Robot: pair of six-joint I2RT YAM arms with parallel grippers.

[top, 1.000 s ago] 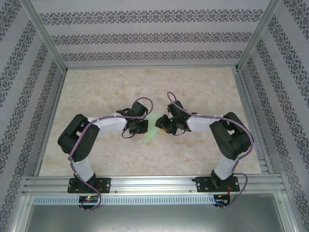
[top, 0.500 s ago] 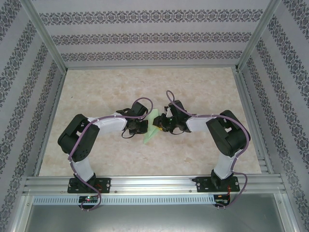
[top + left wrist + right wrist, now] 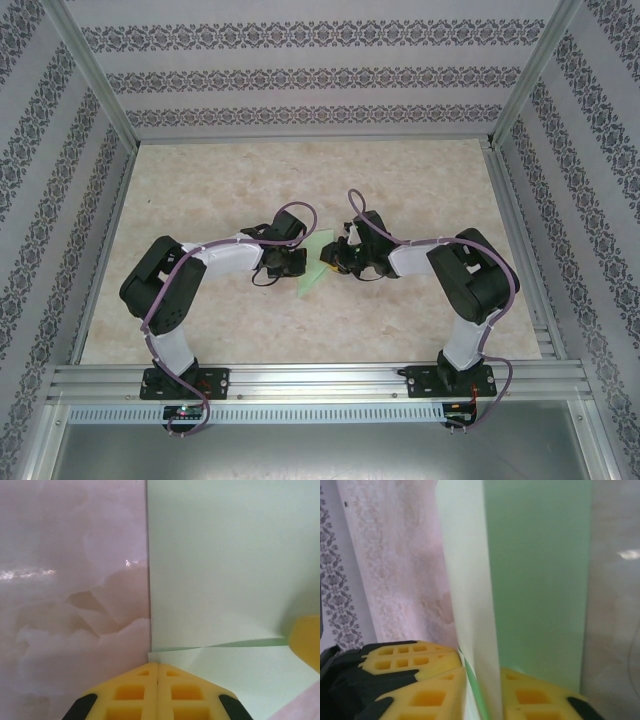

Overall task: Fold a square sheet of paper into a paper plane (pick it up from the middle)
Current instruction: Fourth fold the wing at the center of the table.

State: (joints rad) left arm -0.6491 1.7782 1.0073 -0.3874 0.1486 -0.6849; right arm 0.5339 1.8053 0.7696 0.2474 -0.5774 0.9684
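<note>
The square sheet of paper (image 3: 314, 264), pale mint green and partly folded, lies mid-table between both grippers. My left gripper (image 3: 297, 263) is shut. Its yellow fingertips (image 3: 150, 672) sit at the near corner of the paper (image 3: 225, 565), just below a crease running right. My right gripper (image 3: 331, 262) comes in from the right and is closing on an upright flap of the paper (image 3: 470, 605). That flap stands between its two yellow fingers (image 3: 430, 690). One right finger (image 3: 307, 640) shows at the edge of the left wrist view.
The marble-patterned table top (image 3: 400, 190) stretches around the paper. Patterned walls (image 3: 300, 80) and aluminium posts close in the back and sides. A metal rail (image 3: 320, 380) carries both arm bases at the near edge.
My right gripper has shifted slightly left onto the paper, and its jaws have narrowed around the raised flap. The left arm has not moved.
</note>
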